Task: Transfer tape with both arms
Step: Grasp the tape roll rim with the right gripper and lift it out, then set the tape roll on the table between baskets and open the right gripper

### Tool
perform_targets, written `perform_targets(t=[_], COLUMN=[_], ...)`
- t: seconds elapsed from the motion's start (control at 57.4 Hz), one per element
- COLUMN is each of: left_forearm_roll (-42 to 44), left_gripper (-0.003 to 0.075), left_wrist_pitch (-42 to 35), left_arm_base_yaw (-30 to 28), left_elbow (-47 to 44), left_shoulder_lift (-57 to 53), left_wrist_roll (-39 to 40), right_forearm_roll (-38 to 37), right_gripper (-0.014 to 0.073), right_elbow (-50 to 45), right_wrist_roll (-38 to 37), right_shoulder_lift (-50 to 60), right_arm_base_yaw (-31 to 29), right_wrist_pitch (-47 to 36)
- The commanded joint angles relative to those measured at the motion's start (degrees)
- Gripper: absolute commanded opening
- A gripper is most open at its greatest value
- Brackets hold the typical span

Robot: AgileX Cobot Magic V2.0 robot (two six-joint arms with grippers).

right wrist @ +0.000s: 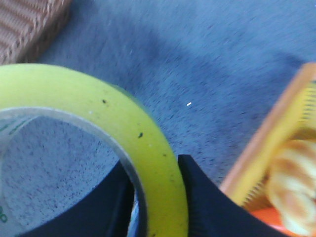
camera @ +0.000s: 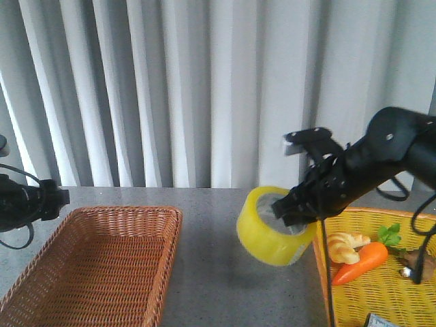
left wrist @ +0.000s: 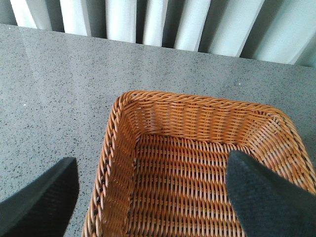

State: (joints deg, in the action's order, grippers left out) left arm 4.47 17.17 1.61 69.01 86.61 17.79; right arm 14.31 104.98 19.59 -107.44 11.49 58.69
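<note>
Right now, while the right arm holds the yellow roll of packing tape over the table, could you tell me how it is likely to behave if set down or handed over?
The yellow roll of packing tape looks rigid: the right gripper's fingers pinch its wall without visible deformation. Being round, it would probably roll if released on edge. Its glossy side may be somewhat slippery.

Even daylight; blurred right-wrist view.

You saw the right gripper (right wrist: 160,197) pinching the wall of the yellow tape (right wrist: 123,123), one black finger inside the core, one outside. Grey worktop (right wrist: 207,64) lay below, a brown wicker basket (right wrist: 24,22) and a yellow basket (right wrist: 276,148) at opposite edges.
</note>
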Motion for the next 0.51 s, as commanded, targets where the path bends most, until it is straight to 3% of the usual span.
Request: perform_targets(t=[0.0,0.174,0.488], left_forearm_roll=[-0.3,-0.3,-0.3], left_gripper=[0.0575,0.0575,0.0575], left_wrist_pitch=[-4.0,-3.8,-2.3], left_arm_base_yaw=[0.4,0.4,0.4], left_elbow=[2.0,2.0,2.0], left_shoulder_lift=[-2.0,-2.0,-2.0], left_wrist_roll=[0.0,0.0,0.0], right_forearm_roll=[-3.0,-6.5,-6.3], right_gripper=[0.0050,0.0117,0.0297], right_elbow=[1.9,1.9,1.9], right_wrist_roll=[-0.9,-1.4,-1.4], right_shoulder_lift=[-0.6,-6.7,-12.3], right_arm_base_yaw=[2.8,5.6,5.7], right_wrist_pitch=[-4.4,-3.9,-2.7])
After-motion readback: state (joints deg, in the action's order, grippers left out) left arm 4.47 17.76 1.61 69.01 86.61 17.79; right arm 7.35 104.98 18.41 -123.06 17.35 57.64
